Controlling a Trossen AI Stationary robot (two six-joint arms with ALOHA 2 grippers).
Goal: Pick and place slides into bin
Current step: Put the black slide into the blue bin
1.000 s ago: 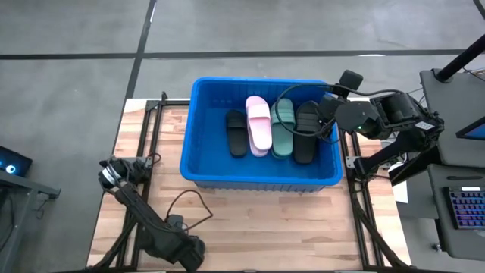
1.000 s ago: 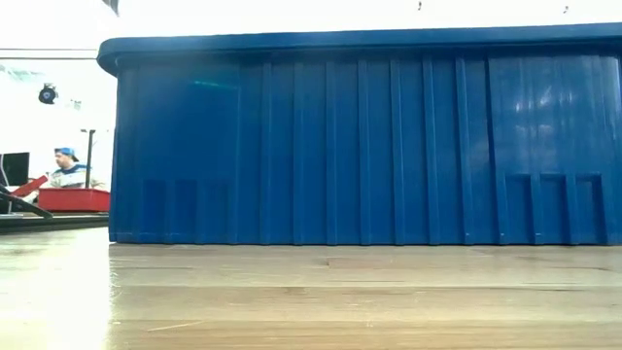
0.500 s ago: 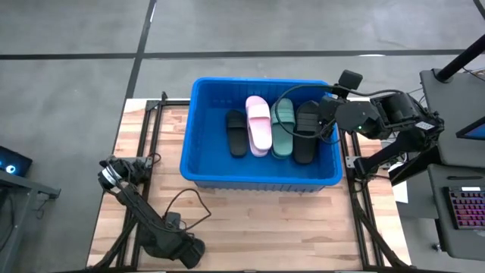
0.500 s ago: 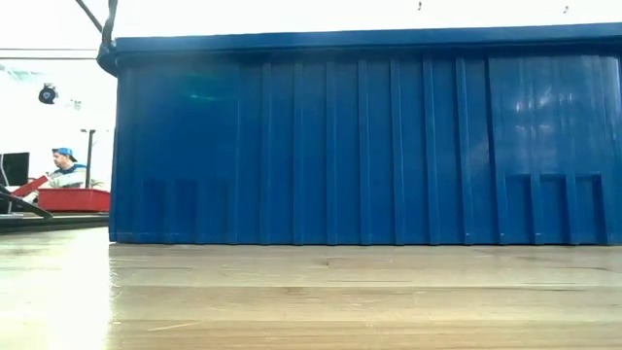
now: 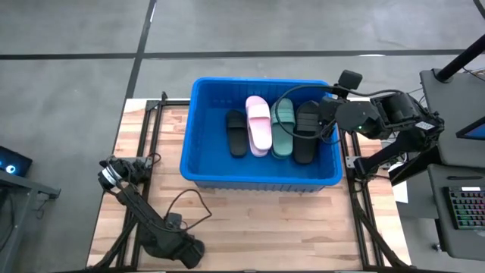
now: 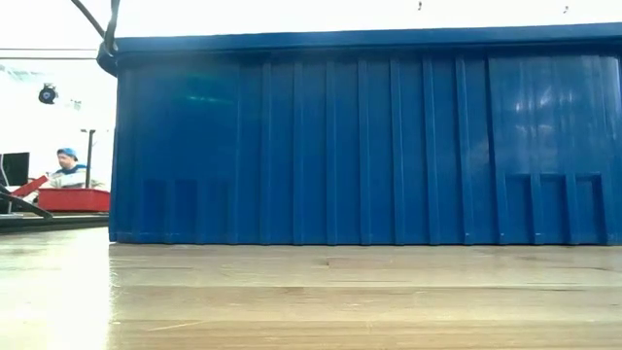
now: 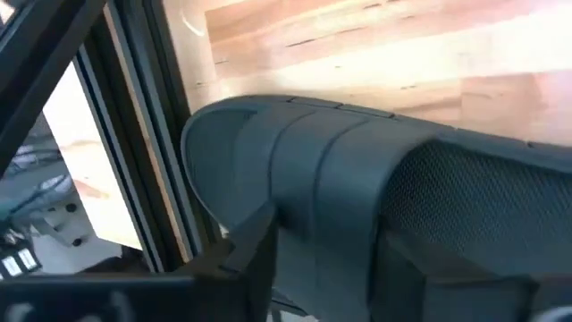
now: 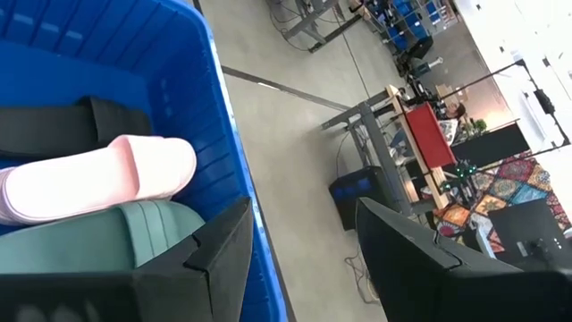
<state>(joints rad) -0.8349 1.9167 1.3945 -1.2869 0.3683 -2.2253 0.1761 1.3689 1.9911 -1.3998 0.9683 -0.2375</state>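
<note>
right claw (image 5: pixel 317 117) hangs over the bin's (image 5: pixel 198 125) right side, fingers spread, holding nothing. five slides lie inside: black (image 5: pixel 236 133), two stacked pink (image 5: pixel 259 125) ones, green (image 5: pixel 283 129), black (image 5: pixel 305 133). left claw (image 5: pixel 114 173) rests lower left; i cannot tell its grip.

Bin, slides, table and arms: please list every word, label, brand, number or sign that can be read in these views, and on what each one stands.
None can be read.
Blue bin: its walls show ribs only, no label.
Slides: the pink ones, the green one and the black ones carry no visible brand.
Keyboard beside the table: its key marks are too small to read.
Right gripper: no marking shows.
</note>
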